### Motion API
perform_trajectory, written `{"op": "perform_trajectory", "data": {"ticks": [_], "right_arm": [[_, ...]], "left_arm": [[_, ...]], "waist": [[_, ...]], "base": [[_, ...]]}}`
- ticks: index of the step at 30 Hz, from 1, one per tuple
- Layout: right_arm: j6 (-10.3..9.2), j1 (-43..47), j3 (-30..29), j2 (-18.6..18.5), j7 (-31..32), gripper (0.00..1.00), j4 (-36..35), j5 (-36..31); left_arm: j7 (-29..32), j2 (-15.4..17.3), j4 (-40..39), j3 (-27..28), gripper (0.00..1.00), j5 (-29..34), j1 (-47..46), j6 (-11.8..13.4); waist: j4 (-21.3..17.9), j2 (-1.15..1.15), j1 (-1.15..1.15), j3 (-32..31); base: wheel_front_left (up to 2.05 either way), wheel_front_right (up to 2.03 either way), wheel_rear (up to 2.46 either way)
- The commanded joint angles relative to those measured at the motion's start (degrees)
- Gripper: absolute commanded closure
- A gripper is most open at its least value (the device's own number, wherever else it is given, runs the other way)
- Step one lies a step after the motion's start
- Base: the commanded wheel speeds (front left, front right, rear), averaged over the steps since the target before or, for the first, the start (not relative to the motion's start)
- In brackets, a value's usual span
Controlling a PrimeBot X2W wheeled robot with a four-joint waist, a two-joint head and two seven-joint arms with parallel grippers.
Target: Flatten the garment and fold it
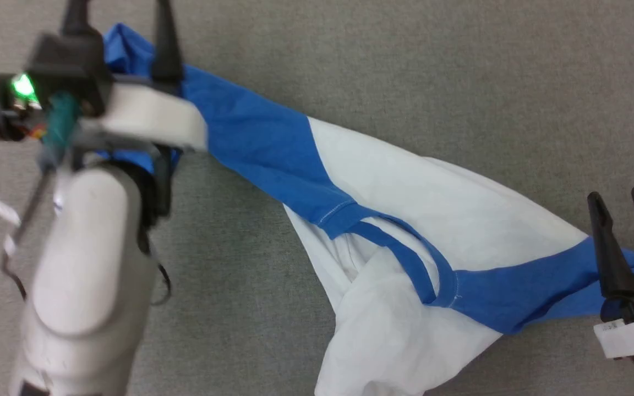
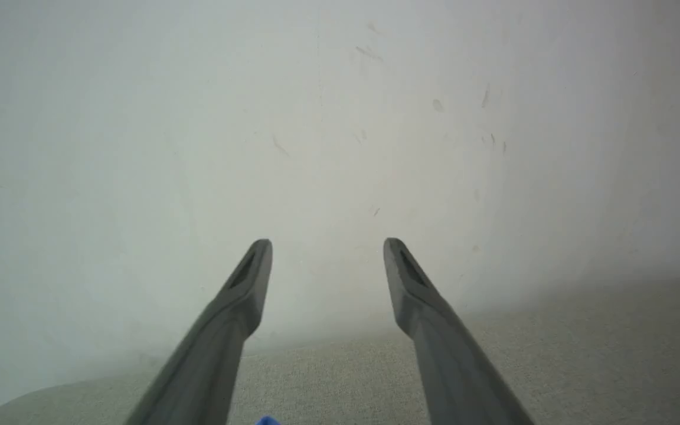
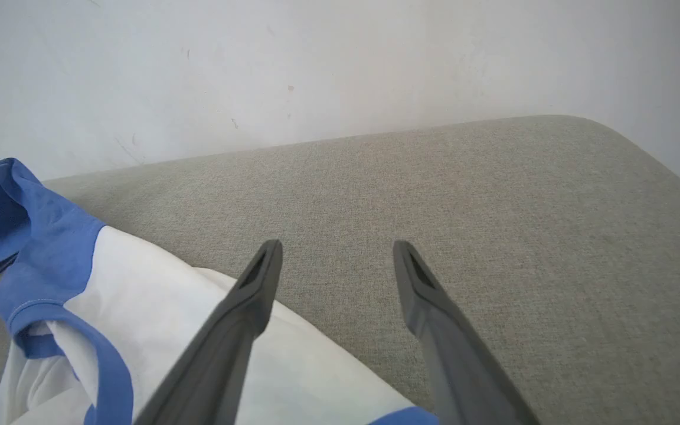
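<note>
Plainly, the white jersey shirt with blue sleeves (image 1: 432,220) lies rumpled on grey woven cloth (image 1: 460,66); left gripper (image 2: 327,248) and right gripper (image 3: 337,251) both gape, empty.

The white-bodied, blue-sleeved jersey shirt (image 1: 405,220) runs off the head view's bottom edge; one sleeve end hides behind the blurred pale left arm (image 1: 86,264), the other behind the right gripper (image 1: 617,193).
</note>
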Motion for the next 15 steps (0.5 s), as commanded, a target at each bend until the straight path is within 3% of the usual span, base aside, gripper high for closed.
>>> {"op": "perform_trajectory", "data": {"ticks": [1, 5, 15], "right_arm": [[-0.04, 0.4, 0.0, 0.6, 0.5, 0.00, 0.0, -0.5], [-0.04, 2.1, 0.0, 1.9, 1.8, 0.00, -0.5, -1.5], [-0.04, 8.7, -1.7, 6.4, 4.5, 0.00, -2.0, -3.9]], "left_arm": [[-2.4, -0.3, -2.4, -1.3, 0.00, 0.3, 3.1, -0.8], [-7.2, -0.7, -9.0, -3.4, 0.00, 1.0, 11.3, 0.0], [-15.7, -3.5, -18.1, -6.2, 0.00, 3.6, 38.3, 8.9]], "waist": [[2.3, 0.01, 0.00, -3.6], [3.8, 0.01, 0.00, -6.5], [6.1, 0.01, 0.00, -11.2]], "base": [[0.00, 0.00, 0.00], [0.00, 0.00, 0.00], [0.00, 0.00, 0.00]]}}
